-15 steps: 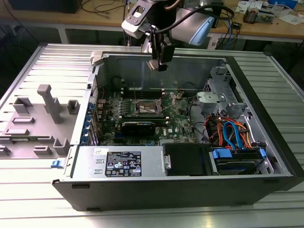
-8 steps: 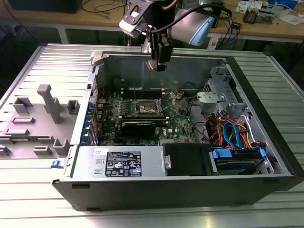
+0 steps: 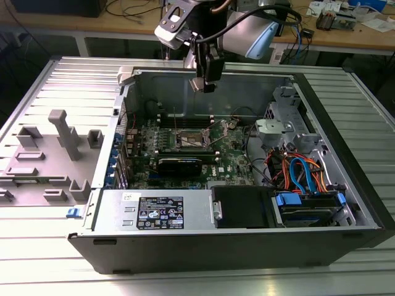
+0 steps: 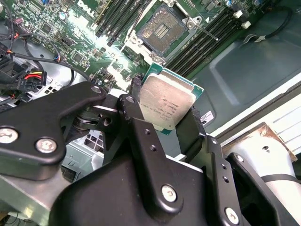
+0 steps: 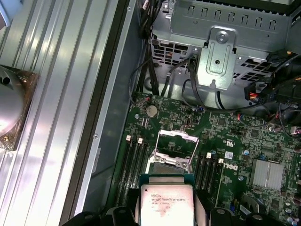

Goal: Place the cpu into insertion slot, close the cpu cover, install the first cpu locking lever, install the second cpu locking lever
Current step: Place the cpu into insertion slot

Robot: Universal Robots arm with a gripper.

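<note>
Gripping the cpu [image 4: 164, 106] by its edges, the gripper [image 3: 203, 85] hangs above the motherboard [image 5: 230, 136], while the insertion slot [image 4: 162, 30] is empty and the cpu cover [image 5: 178, 135] stands open.

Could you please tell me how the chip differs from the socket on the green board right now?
The chip is gripped in the hand, up above the board; the socket sits fixed on the board, empty. The chip shows a solid silvery top; the socket shows a dark centre inside a thin metal rim. Both are square and look close in size.
</note>
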